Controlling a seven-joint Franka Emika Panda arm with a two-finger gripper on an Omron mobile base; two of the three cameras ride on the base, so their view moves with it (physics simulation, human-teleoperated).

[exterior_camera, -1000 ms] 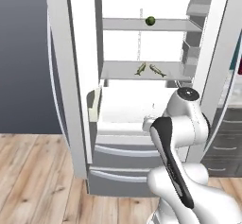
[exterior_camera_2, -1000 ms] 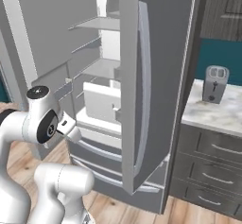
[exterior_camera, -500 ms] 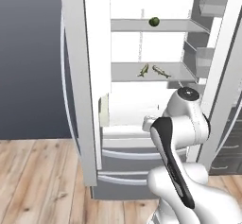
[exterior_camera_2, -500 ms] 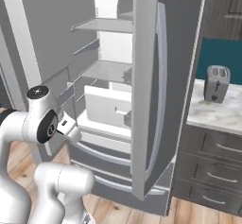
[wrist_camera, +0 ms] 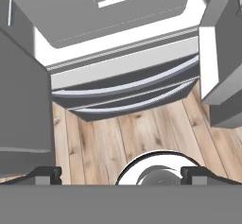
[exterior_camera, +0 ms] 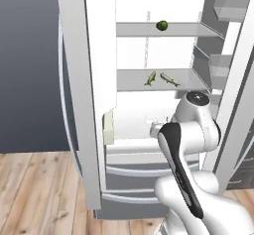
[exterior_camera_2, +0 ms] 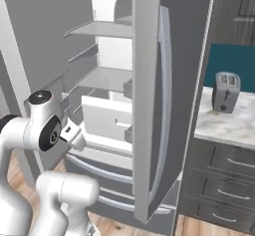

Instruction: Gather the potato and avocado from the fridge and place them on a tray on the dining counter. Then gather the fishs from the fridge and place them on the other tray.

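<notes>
tool (wrist_camera: 121, 173) is hanging spread and empty, aiming down at the fridge (exterior_camera: 149, 130) drawers, since the avocado (exterior_camera: 161, 26) and 2 fish (exterior_camera: 161, 78) are sitting on higher shelves.

I counted one fridge (exterior_camera: 99, 130), standing with two doors swung open: one at the left of the left base view and one in the middle of the right base view. Inside it I made out two shelves holding food. On the upper shelf sat one avocado (exterior_camera: 161, 26). On the shelf below lay two fishs (exterior_camera: 160, 78), side by side and near each other. Under the shelves I saw one white bin and, lower down, two grey drawers (wrist_camera: 127, 90), each with a curved pull. Off to the right side I counted one toaster (exterior_camera_2: 225, 92) on one marbled counter (exterior_camera_2: 234, 125).
</notes>
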